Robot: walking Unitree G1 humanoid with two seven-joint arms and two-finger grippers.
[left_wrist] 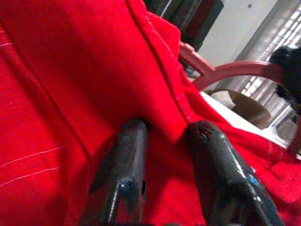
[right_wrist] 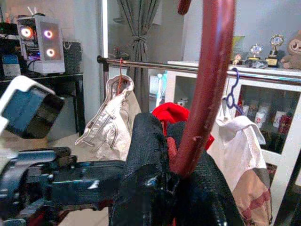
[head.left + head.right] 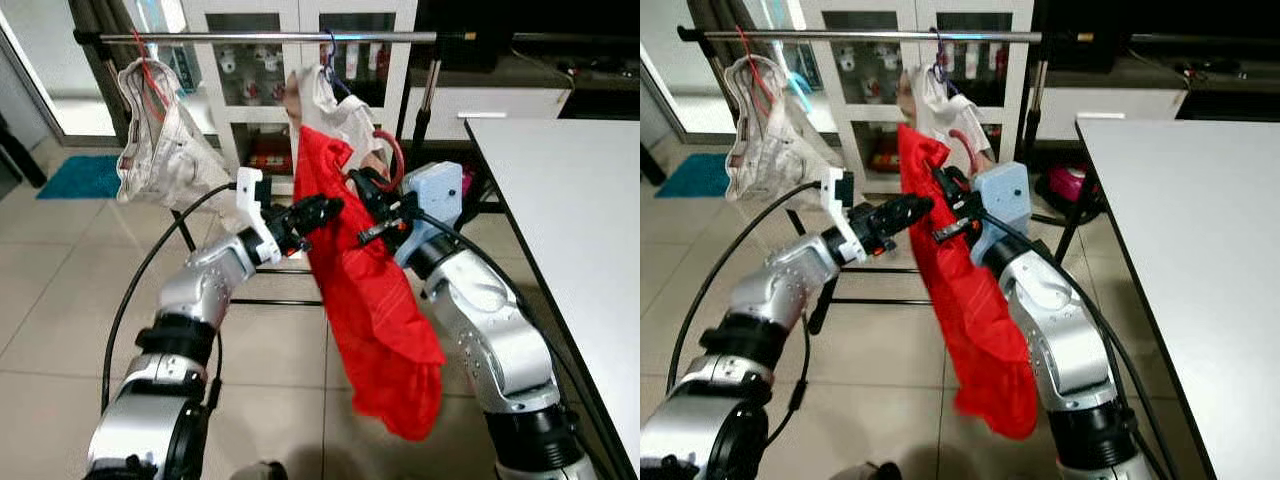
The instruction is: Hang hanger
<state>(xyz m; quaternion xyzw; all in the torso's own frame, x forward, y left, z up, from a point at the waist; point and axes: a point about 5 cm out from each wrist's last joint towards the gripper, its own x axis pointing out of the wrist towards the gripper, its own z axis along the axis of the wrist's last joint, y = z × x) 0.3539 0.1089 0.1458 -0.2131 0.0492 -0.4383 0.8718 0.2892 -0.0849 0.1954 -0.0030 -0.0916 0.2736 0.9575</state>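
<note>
While the red garment (image 3: 375,300) hangs in the centre of the left eye view, the red hanger (image 3: 392,160) it sits on is held below the rail (image 3: 280,37) that crosses the top of the frame, its hook not yet on the bar. The right gripper (image 3: 372,190) grips the hanger just right of centre; the left gripper (image 3: 322,212) reaches in from the left and touches the cloth. 2 other garments already hang on the rail, and a tabletop (image 3: 580,210) fills the right edge.

In the left wrist view, the left gripper's fingers (image 1: 124,165) sit slightly apart, open against the red cloth at lower centre.

In the right wrist view, the right gripper (image 2: 174,183) is clamped on the hanger's rod, which runs from bottom centre steeply up to the top edge; its long axis is near vertical, pointing upward.

Risk, as I judge it: the cloth could slide off the hanger if the left gripper drags it, or the hook could snag the neighbouring white garment (image 3: 335,115).
</note>
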